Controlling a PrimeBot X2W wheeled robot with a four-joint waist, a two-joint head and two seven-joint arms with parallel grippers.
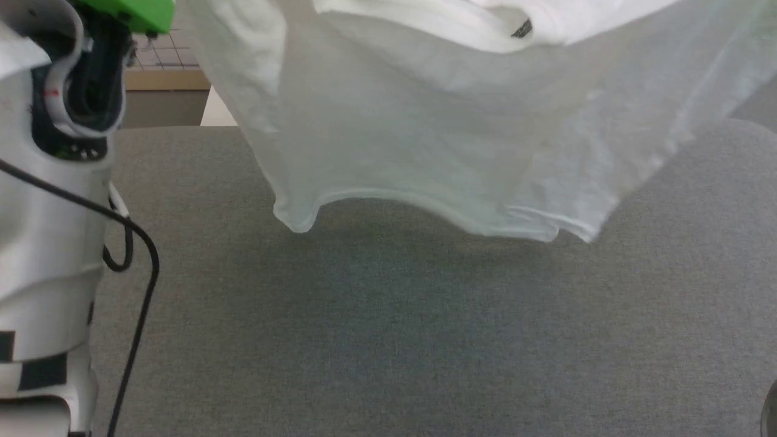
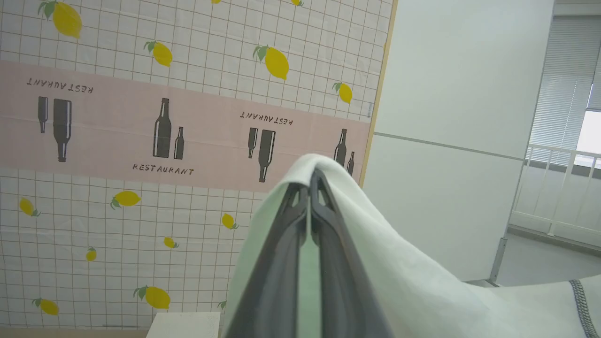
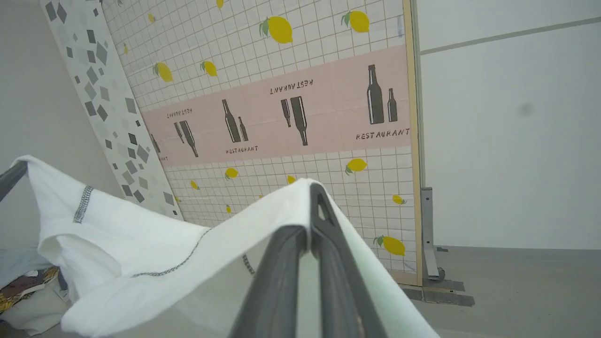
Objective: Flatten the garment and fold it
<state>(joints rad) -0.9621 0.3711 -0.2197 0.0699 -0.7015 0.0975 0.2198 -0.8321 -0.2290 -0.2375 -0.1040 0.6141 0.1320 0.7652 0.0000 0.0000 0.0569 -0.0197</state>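
Observation:
The garment [image 1: 425, 121], a thin white T-shirt, hangs spread in the air above the grey table [image 1: 364, 340], its lower hem wavy and clear of the surface. In the left wrist view my left gripper [image 2: 310, 188] is shut on a fold of the garment [image 2: 422, 281], which drapes over the dark fingers. The right wrist view has my right gripper [image 3: 313, 202] pinching another edge of the garment [image 3: 141, 234], whose zigzag seam lines show to the left. My pale left forearm [image 1: 48, 212] rises at the head view's left.
A lemon-patterned partition [image 2: 188, 117] and white walls stand behind the table. A white box [image 2: 183, 324] sits low by the partition. A heap of other clothes [image 3: 23, 286] lies at the right wrist view's lower left. A black cable [image 1: 142, 291] hangs off my left arm.

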